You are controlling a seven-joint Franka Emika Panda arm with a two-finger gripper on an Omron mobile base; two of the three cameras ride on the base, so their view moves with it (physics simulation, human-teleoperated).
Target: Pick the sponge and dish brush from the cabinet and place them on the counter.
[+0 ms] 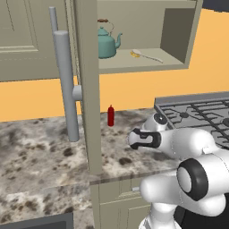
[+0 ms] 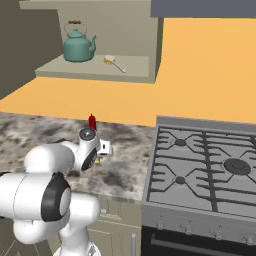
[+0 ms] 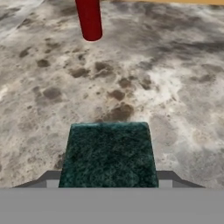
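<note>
Cabinet (image 1: 147,67) shelf: kettle (image 1: 107,44) and brush (image 1: 147,55) contained. Sponge (image 3: 109,155) held between gripper (image 3: 109,183) jaws over counter (image 3: 175,87); fingertips largely hidden, bottle (image 3: 89,19) cut off.

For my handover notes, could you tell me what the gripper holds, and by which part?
The gripper holds the sponge, jaws on its two sides, green top showing, above the counter.
</note>
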